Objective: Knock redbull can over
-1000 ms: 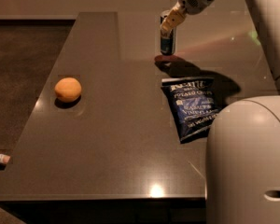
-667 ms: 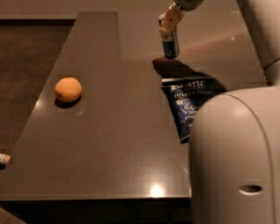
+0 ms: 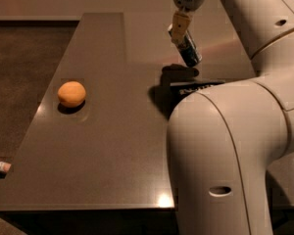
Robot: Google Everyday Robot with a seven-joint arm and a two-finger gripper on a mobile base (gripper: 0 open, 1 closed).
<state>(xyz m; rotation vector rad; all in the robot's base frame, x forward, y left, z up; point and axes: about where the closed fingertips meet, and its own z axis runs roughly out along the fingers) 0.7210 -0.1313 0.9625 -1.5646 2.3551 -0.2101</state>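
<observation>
The can point(image 3: 190, 52) tips at the far side of the bench point(image 3: 112, 155), at about 1 o'clock in your view. Its top leans toward 11 o'clock and its base points toward 5. A second ago it stood upright on the same spot. The end effector point(image 3: 178, 29) hangs from above and presses against the can's upper end. It is clamped on the can.

The lean comes from the end effector tilting with the can in its grip. The can is well off vertical but not yet lying on its side. A dark shadow sits on the bench just below it, and you cannot tell whether the base is touching the surface. The end effector is holding the can, so you would need to let go for it to fall.

The arm point(image 3: 225, 146) has swung across your view and now covers most of the bag point(image 3: 201, 87), leaving only a dark sliver at 6 o'clock from the can. The bag lies near the can, which may land against it. The orange point(image 3: 71, 93) rests at 9 o'clock, well apart and in the same place as before.
</observation>
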